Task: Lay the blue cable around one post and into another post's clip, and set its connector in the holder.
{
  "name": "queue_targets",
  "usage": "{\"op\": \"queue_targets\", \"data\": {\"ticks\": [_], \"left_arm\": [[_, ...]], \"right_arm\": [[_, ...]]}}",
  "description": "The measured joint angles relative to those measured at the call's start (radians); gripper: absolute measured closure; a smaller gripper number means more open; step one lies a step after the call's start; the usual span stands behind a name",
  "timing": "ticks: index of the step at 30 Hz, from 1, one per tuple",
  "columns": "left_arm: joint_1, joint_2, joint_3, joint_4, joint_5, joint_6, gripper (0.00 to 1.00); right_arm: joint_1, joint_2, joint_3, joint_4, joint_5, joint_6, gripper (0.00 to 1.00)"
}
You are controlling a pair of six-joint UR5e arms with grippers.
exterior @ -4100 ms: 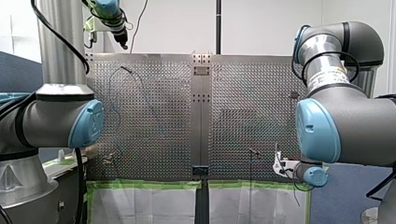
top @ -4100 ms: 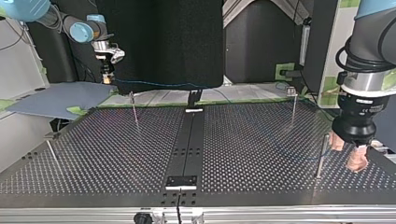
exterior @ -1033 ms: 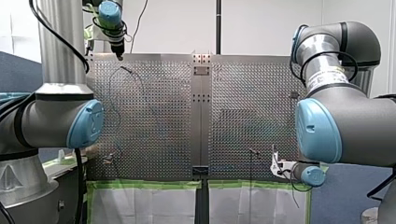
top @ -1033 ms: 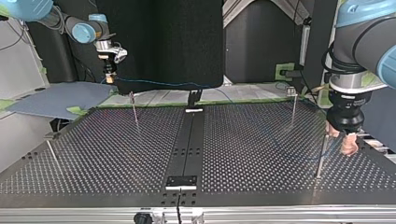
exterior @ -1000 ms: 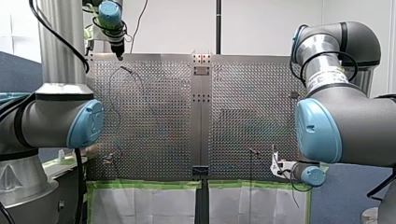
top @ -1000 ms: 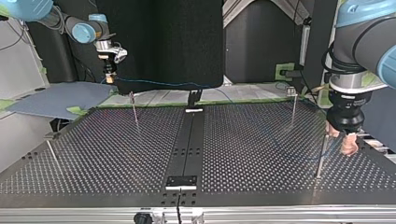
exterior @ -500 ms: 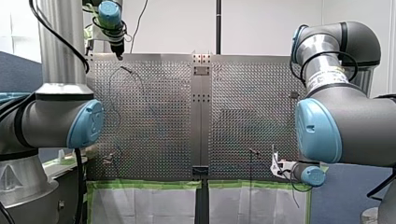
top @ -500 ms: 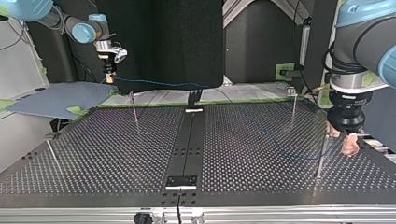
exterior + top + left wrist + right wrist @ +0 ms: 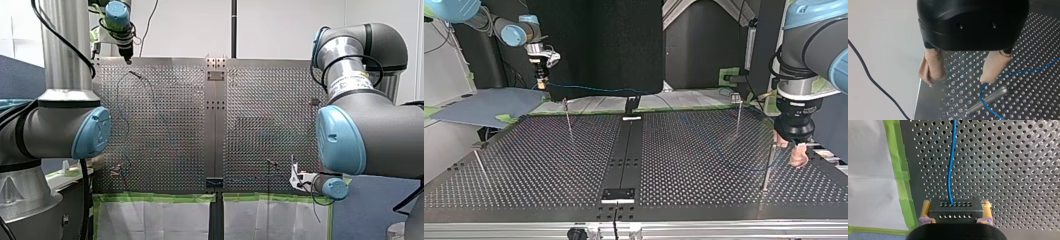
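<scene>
Clamping the black connector (image 9: 955,213) by its short ends, my right gripper (image 9: 956,206) had its yellowish pads (image 9: 926,207) pressed on both sides of the block in the right wrist view. The connector's long axis lay crosswise between the pads, and its holed face pointed ahead, away from my wrist. The blue cable (image 9: 950,165) left that face near its middle and ran almost straight ahead over the perforated table (image 9: 1010,170), with one slight bend, alongside a strip of green tape (image 9: 899,167).

My left gripper (image 9: 960,80) stood wide, its beige pads (image 9: 932,66) well apart with nothing between them. The cable came in close by the tip of one pad. I could not tell whether it touched. It then curved past a metal post (image 9: 988,98) just ahead of the fingers, crossing it in that view.

The top view added what neither wrist camera showed. At the upper left of the frame my right gripper (image 9: 540,82) held the cable (image 9: 594,90) off the table, the line running level toward the frame's middle. At the right edge my left gripper (image 9: 791,151) hung beside the top of the post (image 9: 768,167). In the front view my left gripper (image 9: 127,56) sat at the upper left and my right gripper (image 9: 295,176) at the lower right. The cable was only a faint thread there, and the connector was too small to make out.
</scene>
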Motion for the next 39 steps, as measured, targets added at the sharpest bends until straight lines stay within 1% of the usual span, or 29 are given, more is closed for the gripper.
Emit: {"op": "queue_targets", "data": {"ticks": [33, 36, 39], "left_arm": [[-0.001, 0.01, 0.0, 0.0, -0.001, 0.0, 0.0], [-0.008, 0.014, -0.001, 0.0, 0.007, 0.004, 0.0], [-0.027, 0.032, -0.017, 0.002, 0.028, 0.023, 0.0]], "right_arm": [[0.0, -0.001, 0.0, 0.002, 0.0, 0.0, 1.0], [0.0, -0.002, 0.0, 0.002, 0.0, 0.0, 1.0], [-0.001, -0.003, -0.001, 0.003, 0.0, 0.0, 1.0]]}}
